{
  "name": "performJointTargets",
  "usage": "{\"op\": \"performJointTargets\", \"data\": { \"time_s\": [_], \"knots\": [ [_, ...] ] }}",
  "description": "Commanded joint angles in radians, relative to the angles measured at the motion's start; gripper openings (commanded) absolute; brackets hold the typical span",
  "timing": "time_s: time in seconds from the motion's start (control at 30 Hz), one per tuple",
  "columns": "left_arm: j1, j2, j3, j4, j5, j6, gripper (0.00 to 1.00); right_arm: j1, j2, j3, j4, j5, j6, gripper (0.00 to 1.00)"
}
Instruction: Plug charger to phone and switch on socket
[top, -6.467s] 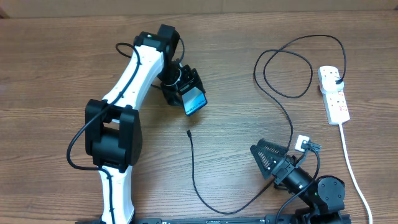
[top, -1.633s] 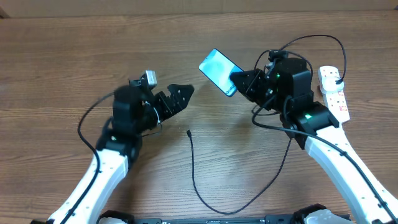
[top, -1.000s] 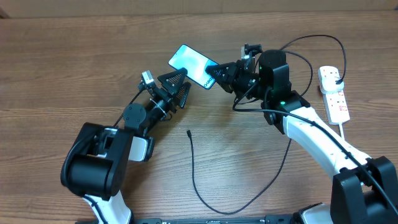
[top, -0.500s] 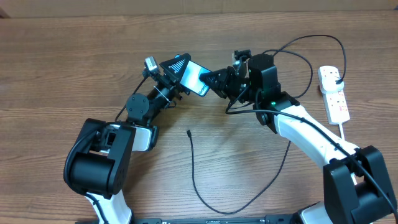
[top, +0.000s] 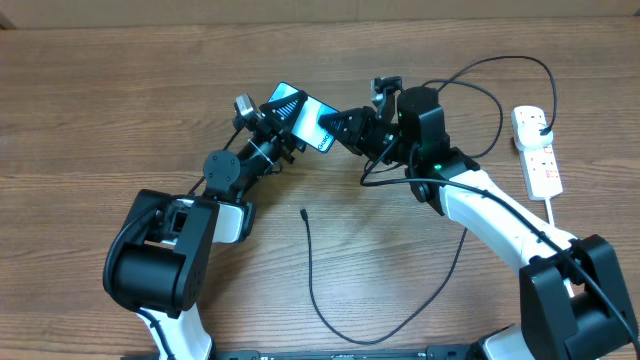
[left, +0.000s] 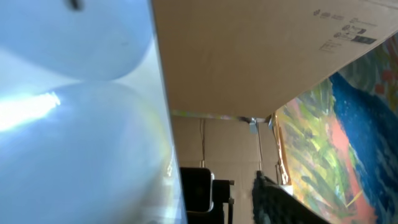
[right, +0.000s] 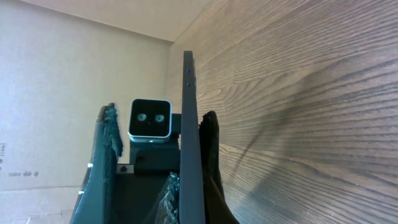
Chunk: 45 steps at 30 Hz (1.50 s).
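Phone: small rectangular handset, lit blue-teal screen, dark edge. It is held clear of the brown wooden table, near the middle of the far edge.
Change: within the last couple of seconds the right arm has moved it slightly leftward near the middle, and the left gripper has come up to meet it.
Meaning: reads as a hand-over or regrasp; plugging not begun.
Right gripper: clamped on the phone's right end.
Left gripper: fingers spread round the other end, one finger standing apart from the phone; not closed, by my reading.
Arms: both reach toward the far edge, wrists raised, grippers facing each other.
Charger: long thin black cable, connector tip loose mid-table.
Socket: white power strip, far right corner, untouched.
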Motion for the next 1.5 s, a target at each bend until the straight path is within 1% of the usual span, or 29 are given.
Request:
{"op": "performJointTargets", "data": {
  "time_s": [0.0, 0.1, 0.23, 0.27, 0.5, 0.67, 0.7, 0.73, 0.77, 0.8, 0.83, 0.9, 1.0, 1.03, 1.13, 1.2, 1.27, 1.33, 1.4, 1.47],
  "knots": [
    [-0.005, -0.001, 0.013, 0.024, 0.029, 0.002, 0.50, -0.009, -0.010, 0.014, -0.002, 0.116, -0.014, 0.04],
    [-0.005, -0.001, 0.013, 0.022, 0.040, 0.009, 0.40, -0.009, -0.010, 0.014, -0.002, 0.120, 0.024, 0.04],
    [-0.005, -0.001, 0.013, 0.016, 0.059, 0.032, 0.31, -0.009, -0.010, 0.014, -0.005, 0.116, 0.067, 0.04],
    [-0.005, -0.001, 0.013, 0.016, 0.060, 0.040, 0.27, -0.009, -0.010, 0.014, -0.005, 0.113, 0.068, 0.04],
    [-0.005, -0.001, 0.013, 0.012, 0.060, 0.040, 0.15, -0.010, -0.010, 0.014, -0.006, 0.100, 0.125, 0.04],
    [-0.005, -0.001, 0.013, 0.012, 0.060, 0.040, 0.11, -0.010, -0.010, 0.014, -0.009, 0.087, 0.124, 0.04],
    [-0.005, -0.001, 0.013, 0.013, 0.060, 0.039, 0.09, -0.010, -0.010, 0.014, -0.010, 0.086, 0.124, 0.07],
    [-0.005, -0.001, 0.013, 0.012, 0.059, 0.039, 0.08, -0.010, -0.010, 0.014, -0.010, 0.085, 0.124, 0.26],
    [-0.005, -0.001, 0.013, 0.012, 0.059, 0.039, 0.08, -0.010, -0.010, 0.014, -0.010, 0.080, 0.119, 0.35],
    [-0.005, -0.001, 0.013, 0.012, 0.060, 0.039, 0.06, -0.010, -0.010, 0.014, -0.010, 0.076, 0.112, 0.46],
    [-0.005, -0.001, 0.013, 0.012, 0.059, 0.039, 0.05, -0.011, -0.010, 0.014, -0.010, 0.069, 0.108, 0.62],
    [0.000, -0.001, 0.013, 0.012, 0.063, 0.040, 0.05, -0.028, -0.010, 0.014, -0.010, 0.038, 0.101, 0.63],
    [0.020, -0.001, 0.013, 0.002, 0.100, 0.040, 0.04, -0.089, -0.012, 0.014, -0.010, -0.062, 0.036, 0.64],
    [0.027, 0.000, 0.013, -0.006, 0.114, 0.040, 0.05, -0.110, -0.014, 0.014, -0.010, -0.097, 0.020, 0.67],
    [0.063, -0.001, 0.013, -0.068, 0.186, 0.048, 0.04, -0.193, -0.030, 0.014, -0.037, -0.217, -0.079, 0.69],
    [0.094, -0.001, 0.013, -0.117, 0.257, 0.077, 0.04, -0.245, -0.061, 0.014, -0.149, -0.229, -0.182, 0.70],
    [0.114, 0.000, 0.013, -0.143, 0.311, 0.093, 0.04, -0.267, -0.092, 0.014, -0.273, -0.214, -0.295, 0.74],
    [0.133, -0.001, 0.013, -0.181, 0.359, 0.092, 0.04, -0.270, -0.117, 0.014, -0.402, -0.162, -0.390, 0.76],
    [0.145, -0.001, 0.014, -0.204, 0.393, 0.091, 0.04, -0.269, -0.132, 0.014, -0.494, -0.113, -0.447, 0.77],
    [0.151, -0.001, 0.023, -0.225, 0.443, 0.045, 0.04, -0.268, -0.143, 0.014, -0.623, -0.050, -0.510, 0.79]
  ]
}}
